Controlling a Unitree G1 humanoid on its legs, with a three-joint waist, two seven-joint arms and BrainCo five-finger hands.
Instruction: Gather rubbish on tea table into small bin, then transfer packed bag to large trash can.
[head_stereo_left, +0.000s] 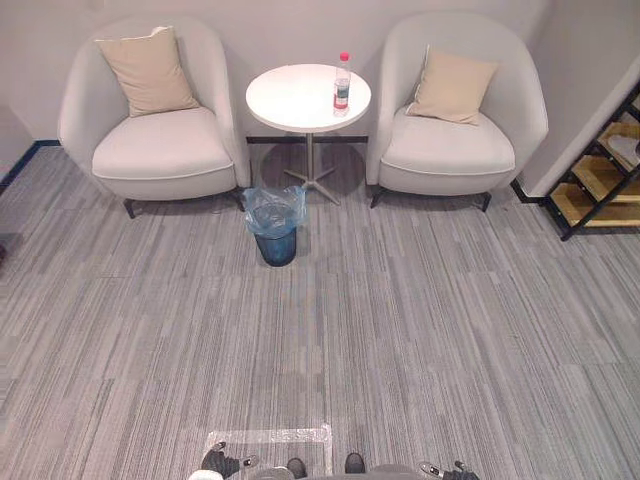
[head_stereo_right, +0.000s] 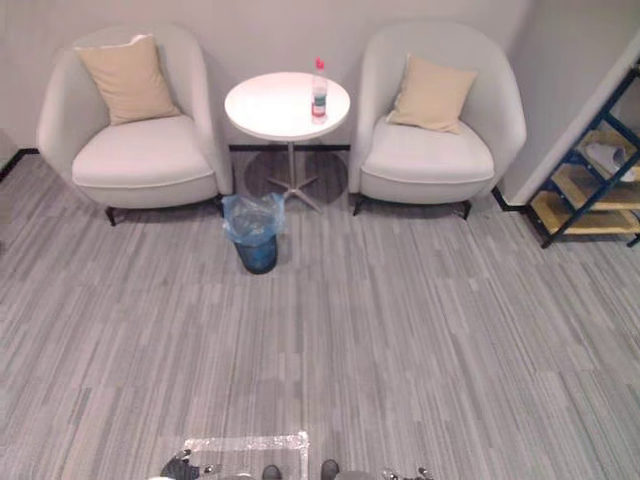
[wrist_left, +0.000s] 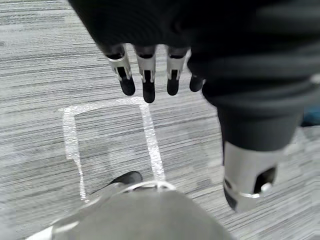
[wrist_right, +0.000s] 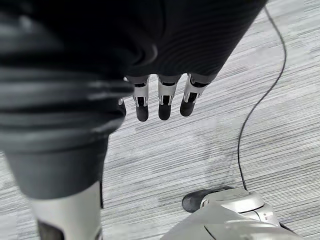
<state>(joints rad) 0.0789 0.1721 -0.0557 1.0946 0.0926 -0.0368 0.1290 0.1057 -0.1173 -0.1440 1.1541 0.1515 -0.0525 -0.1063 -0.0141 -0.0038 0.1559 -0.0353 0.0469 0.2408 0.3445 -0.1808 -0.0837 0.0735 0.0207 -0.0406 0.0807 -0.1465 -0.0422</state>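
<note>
Ahead, round white tea table between two pale armchairs, each with beige cushion. Upright near table's right edge: plastic bottle, red cap. On grey carpet just before table, slightly left: small bin lined with blue bag. Low down, left hand and right hand hang, fingers straight, spread, holding nothing.
</note>
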